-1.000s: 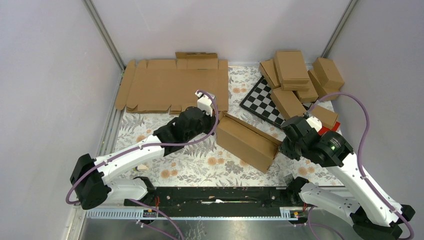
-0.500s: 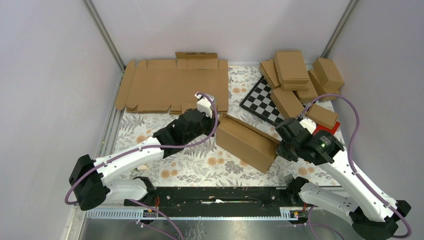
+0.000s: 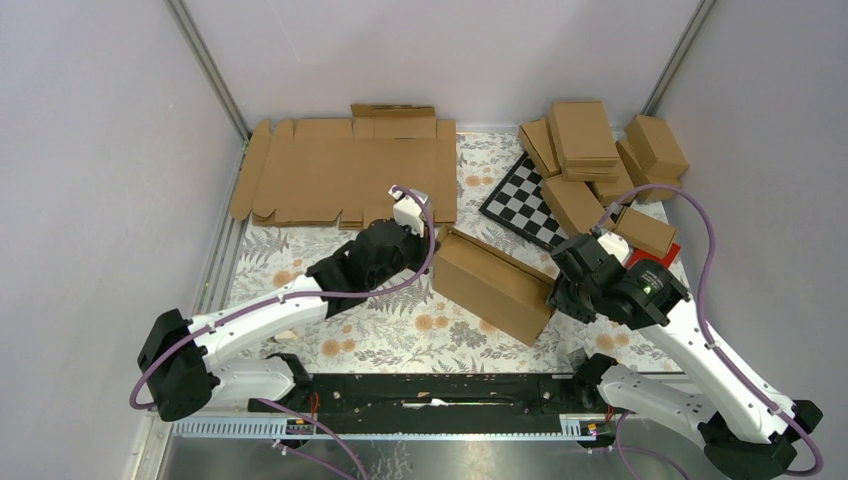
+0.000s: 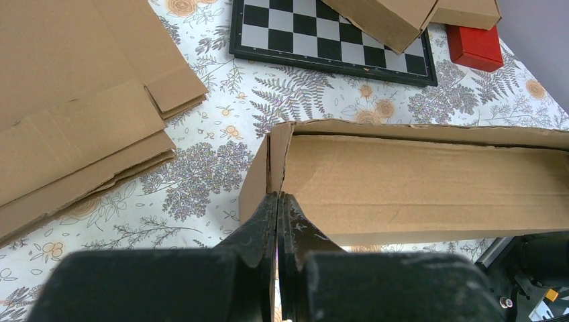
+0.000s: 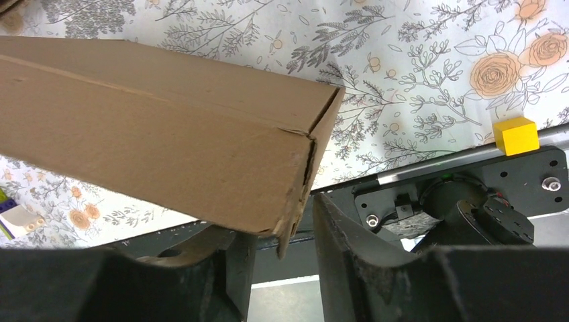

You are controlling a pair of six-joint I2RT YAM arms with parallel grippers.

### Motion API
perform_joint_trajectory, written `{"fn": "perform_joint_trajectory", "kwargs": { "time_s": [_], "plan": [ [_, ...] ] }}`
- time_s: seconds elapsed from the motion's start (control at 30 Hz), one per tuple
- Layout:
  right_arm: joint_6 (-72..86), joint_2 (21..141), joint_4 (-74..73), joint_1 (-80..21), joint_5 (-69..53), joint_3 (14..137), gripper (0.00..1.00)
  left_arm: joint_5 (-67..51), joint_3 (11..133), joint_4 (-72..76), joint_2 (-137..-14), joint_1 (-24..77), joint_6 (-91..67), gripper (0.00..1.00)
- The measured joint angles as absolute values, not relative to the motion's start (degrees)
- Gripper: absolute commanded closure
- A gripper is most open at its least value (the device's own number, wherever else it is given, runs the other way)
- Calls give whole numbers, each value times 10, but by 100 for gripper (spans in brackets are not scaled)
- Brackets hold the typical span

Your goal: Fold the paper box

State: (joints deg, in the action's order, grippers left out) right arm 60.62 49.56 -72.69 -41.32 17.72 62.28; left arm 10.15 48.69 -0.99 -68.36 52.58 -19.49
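Note:
The paper box is a brown cardboard box, folded up, held slantwise above the flowered cloth in the middle. My left gripper is at its left end. In the left wrist view the gripper is shut on the thin end wall of the box, whose top seam shows a narrow gap. My right gripper is at the box's right end. In the right wrist view it is open, its jaws on either side of the box's lower end corner, with a gap to the right finger.
Flat cardboard blanks lie at the back left and show in the left wrist view. A pile of closed boxes stands at the back right beside a checkerboard and a red block. A yellow cube sits by the near rail.
My right arm has opened its jaws at the box's right end. The box and my left gripper have stayed in place.

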Motion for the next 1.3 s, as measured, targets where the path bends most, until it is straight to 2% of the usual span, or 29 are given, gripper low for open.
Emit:
{"fn": "perform_joint_trajectory", "kwargs": {
  "time_s": [0.13, 0.23, 0.5, 0.57, 0.63, 0.8, 0.9, 1.3],
  "plan": [
    [593, 505, -731, -413, 180, 652, 58, 102, 483, -3, -683, 526, -195, 100],
    [582, 510, -738, -413, 188, 670, 63, 102, 482, -3, -683, 526, -195, 100],
    [561, 518, -757, -413, 201, 685, 100, 102, 482, -3, -683, 526, -194, 100],
    [559, 517, -761, -413, 201, 685, 100, 102, 482, -3, -683, 526, -194, 100],
    [559, 517, -760, -413, 200, 684, 100, 102, 482, -3, -683, 526, -194, 95],
    [560, 511, -751, -413, 197, 674, 100, 97, 478, -6, -680, 527, -187, 71],
    [559, 511, -746, -413, 194, 673, 100, 96, 471, -11, -672, 528, -185, 61],
    [559, 513, -738, -413, 189, 672, 100, 86, 489, -58, -651, 520, -175, 46]
  ]
}}
